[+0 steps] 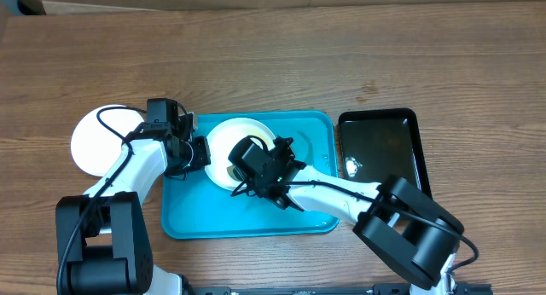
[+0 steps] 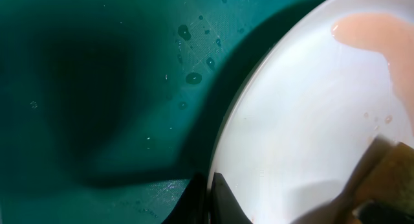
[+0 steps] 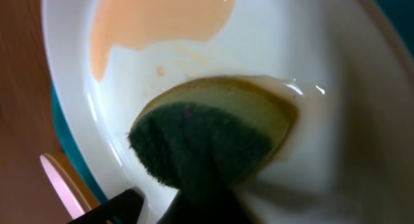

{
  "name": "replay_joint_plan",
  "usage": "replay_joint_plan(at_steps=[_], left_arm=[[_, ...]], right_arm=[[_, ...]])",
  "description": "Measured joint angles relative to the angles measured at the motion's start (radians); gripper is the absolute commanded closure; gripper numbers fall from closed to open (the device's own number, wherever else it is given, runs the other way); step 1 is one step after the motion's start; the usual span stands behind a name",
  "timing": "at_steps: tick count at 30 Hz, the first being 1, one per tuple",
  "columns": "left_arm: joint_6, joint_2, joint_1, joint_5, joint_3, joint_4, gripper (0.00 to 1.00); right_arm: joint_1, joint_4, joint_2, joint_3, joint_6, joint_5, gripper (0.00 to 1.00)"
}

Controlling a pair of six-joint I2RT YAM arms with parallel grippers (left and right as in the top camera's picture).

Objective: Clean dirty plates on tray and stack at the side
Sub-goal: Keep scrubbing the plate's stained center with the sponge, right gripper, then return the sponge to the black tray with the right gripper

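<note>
**Sponge [image 3: 213, 130] on plate [image 1: 226, 141], rim pinched**

Both my arms were over the tray [image 1: 311, 141], the turquoise one in the middle of the worktop [image 1: 341, 56]. The plate, white, lay inside the tray in its upper middle part, with its edge well in from the tray's left rim. An orange-pink smear [image 3: 162, 20] covered part of the plate's inner face, and a few small specks lay beside it.

My left jaws hung over the tray's left part, drawn nearly together and pinching the plate's edge. One dark fingertip [image 2: 226, 201] sat on the inner side of that edge, and the other on the outer side over the tray floor. Water drops [image 2: 193, 77] lay on the tray floor near that edge.

My right jaws stood over the tray's centre, clamped on the sponge. Its dark green scouring side faced my wrist camera. Its yellow body pressed on the plate beside the smear, with a wet film around it.

A second plate [image 1: 95, 146], plain white, lay on the worktop just outside the tray's left rim, partly under my left arm [image 1: 145, 163]. I could not tell whether more than one lay there. A glossy black tray [image 1: 384, 150] sat just beside the tray's right rim, a narrow strip of worktop between them. A thin pale pink edge [image 3: 61, 185] showed below the plate's rim in my right wrist view, and I could not tell what it was.
</note>
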Motion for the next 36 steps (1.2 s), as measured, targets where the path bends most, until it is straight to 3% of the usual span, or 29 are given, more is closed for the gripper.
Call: replay_joint_plan(at_steps=[17, 23, 29, 36], left_arm=[[0.0, 0.0, 0.001, 0.0, 0.0, 0.0, 0.96], [0.0, 0.0, 0.001, 0.0, 0.0, 0.0, 0.96], [0.0, 0.0, 0.001, 0.003, 0.0, 0.0, 0.96], [0.0, 0.0, 0.001, 0.004, 0.0, -0.006, 0.96]], right_arm=[[-0.014, 0.216, 0.049, 0.0, -0.167, -0.018, 0.96], [-0.095, 0.322, 0.05, 0.015, -0.396, -0.129, 0.96], [-0.214, 0.076, 0.017, 0.052, -0.61, -0.287, 0.96], [-0.348, -0.333, -0.192, 0.056, -0.874, -0.358, 0.96]])
